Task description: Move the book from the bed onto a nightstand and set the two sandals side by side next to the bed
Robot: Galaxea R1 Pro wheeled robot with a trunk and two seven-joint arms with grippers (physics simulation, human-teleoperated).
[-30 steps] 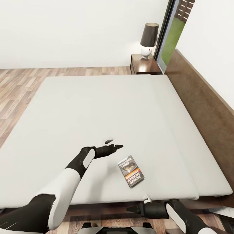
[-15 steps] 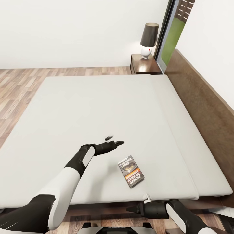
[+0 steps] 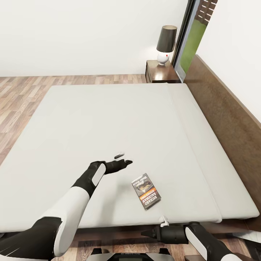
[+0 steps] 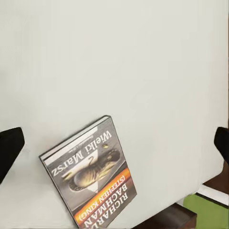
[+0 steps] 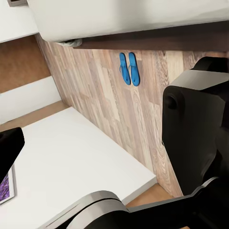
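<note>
Spanning most of the head view, the bed [image 3: 119, 119] shows a flat pale mattress on a dark wood frame, headboard running along the right side. Wood-plank floor [image 3: 21, 94] lies beyond it on the left. The nightstand [image 3: 161, 72] sits at the far corner by the headboard, carrying a lamp [image 3: 165, 44] with a dark shade and white base.

The book [image 3: 146, 190] lies flat on the mattress near the front edge, face up. In the left wrist view the book [image 4: 89, 174] cover reads "Wielki Marsz" in white and "RICHARD BACHMAN (STEPHEN KING)" on the orange band; smaller print is not legible.

The left gripper [image 3: 122, 159] hovers over the mattress, near the book but not touching it; fingers spread wide, nothing held. In its wrist view the dark fingertips [image 4: 8, 148] sit at opposite edges, book between and beyond them.

The right gripper [image 3: 146, 233] is low, below the bed's front edge; jaw state cannot be told.

The sandals [image 5: 129, 68], bright blue, lie side by side on the floor just beside the bed frame, seen from the right wrist.
</note>
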